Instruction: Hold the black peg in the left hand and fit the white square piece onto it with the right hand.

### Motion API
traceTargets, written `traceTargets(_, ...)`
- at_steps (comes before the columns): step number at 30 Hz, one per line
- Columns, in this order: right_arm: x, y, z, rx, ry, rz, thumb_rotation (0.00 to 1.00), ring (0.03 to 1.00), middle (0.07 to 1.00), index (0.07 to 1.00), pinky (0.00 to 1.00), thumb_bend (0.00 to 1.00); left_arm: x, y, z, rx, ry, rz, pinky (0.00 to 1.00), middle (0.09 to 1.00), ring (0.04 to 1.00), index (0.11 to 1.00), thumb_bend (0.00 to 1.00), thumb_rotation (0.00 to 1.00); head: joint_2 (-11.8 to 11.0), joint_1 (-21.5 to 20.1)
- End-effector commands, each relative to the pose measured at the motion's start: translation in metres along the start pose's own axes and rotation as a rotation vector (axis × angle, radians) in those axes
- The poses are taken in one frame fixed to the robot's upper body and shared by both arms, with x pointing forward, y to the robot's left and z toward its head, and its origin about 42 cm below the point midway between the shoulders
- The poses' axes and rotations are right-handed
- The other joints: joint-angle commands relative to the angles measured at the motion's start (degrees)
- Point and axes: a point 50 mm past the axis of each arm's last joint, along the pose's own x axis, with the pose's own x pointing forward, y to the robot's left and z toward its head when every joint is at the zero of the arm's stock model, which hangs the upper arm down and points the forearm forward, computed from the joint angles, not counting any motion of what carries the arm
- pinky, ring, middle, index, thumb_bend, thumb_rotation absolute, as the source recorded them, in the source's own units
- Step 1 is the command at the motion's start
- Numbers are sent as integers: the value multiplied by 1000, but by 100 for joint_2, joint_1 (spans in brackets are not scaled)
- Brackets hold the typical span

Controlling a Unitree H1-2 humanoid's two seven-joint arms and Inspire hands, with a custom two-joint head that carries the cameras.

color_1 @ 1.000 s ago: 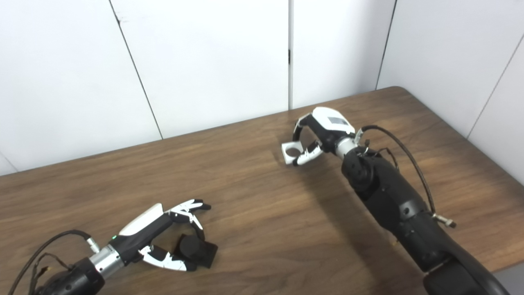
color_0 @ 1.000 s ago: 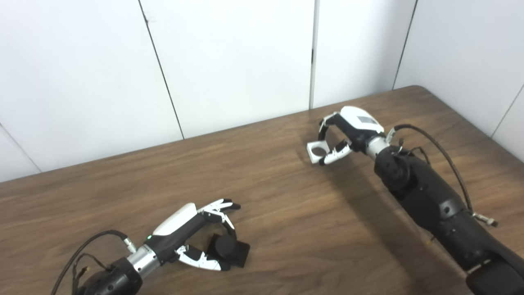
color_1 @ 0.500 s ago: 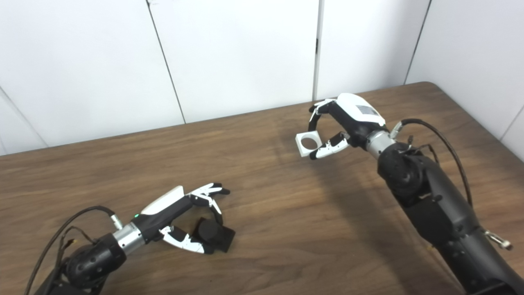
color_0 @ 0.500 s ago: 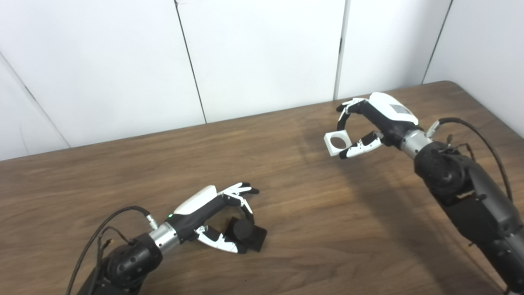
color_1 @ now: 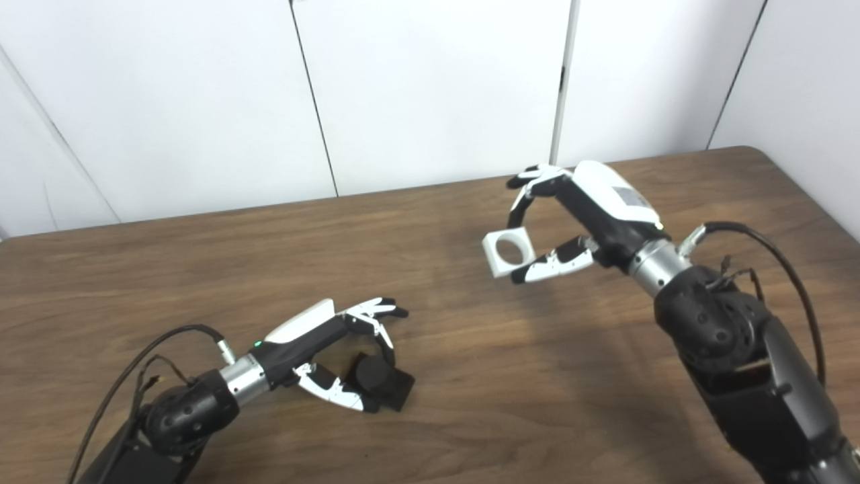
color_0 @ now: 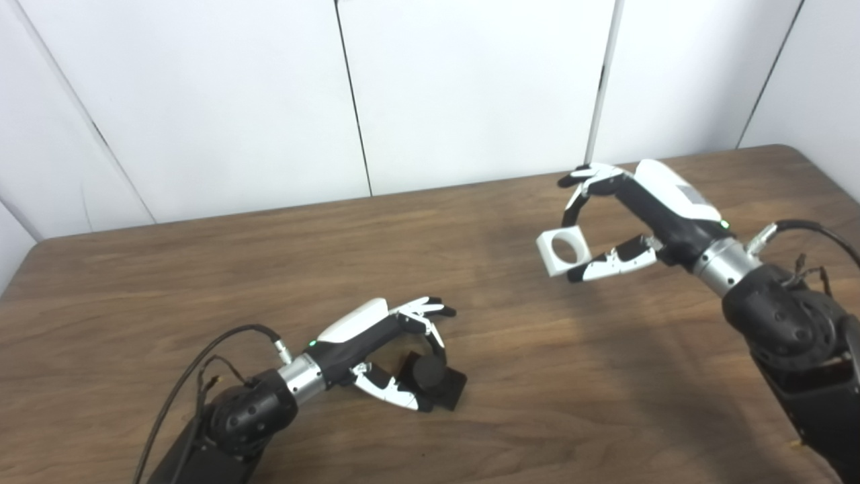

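Note:
The black peg (color_0: 430,378), a short round post on a square base, stands on the wooden table (color_0: 201,269) near the front left. My left hand (color_0: 376,339) lies low over the table, with fingers above and thumb below closed around the post. My right hand (color_0: 648,215) hovers above the table on the right. It pinches the white square piece (color_0: 563,250) between fingertips and thumb, with the piece's round hole facing the camera. The piece hangs well to the right of the peg and farther back, clear of the tabletop.
White wall panels (color_0: 470,87) rise right behind the table's far edge. The table's left corner (color_0: 30,252) shows at the far left. Cables loop off both forearms, one at the left wrist (color_0: 215,343) and one at the right wrist (color_0: 806,228).
The camera has swung, shifting the whole picture rightward. My right hand has raised the white piece off the table and carried it a little leftward. My left hand stays on the peg.

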Motion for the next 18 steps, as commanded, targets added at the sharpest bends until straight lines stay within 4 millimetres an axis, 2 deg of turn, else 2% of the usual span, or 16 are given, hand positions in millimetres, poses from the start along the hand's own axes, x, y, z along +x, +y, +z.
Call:
traceTargets(1, 1, -12, 23, -11, -72, -42, 136, 898, 814, 480, 786, 522, -3, -23, -12, -10, 105, -129, 933, 918, 981, 488, 521, 76, 19, 20)
traceTargets(7, -4, -2, 49, 0, -132, -4, 139, 903, 818, 480, 793, 520, -1, -22, -11, -11, 105, -128, 922, 915, 980, 488, 521, 74, 78, 99)
traceTargets(14, -6, 18, 68, 35, -160, 43, 141, 891, 804, 479, 746, 521, 2, -23, -8, -1, 97, -130, 918, 916, 978, 488, 521, 75, 104, 178)
traceTargets(18, -7, 29, 78, 55, -177, 66, 140, 892, 800, 479, 769, 521, 3, -24, -8, -2, 99, -130, 921, 917, 979, 488, 521, 74, 121, 180)
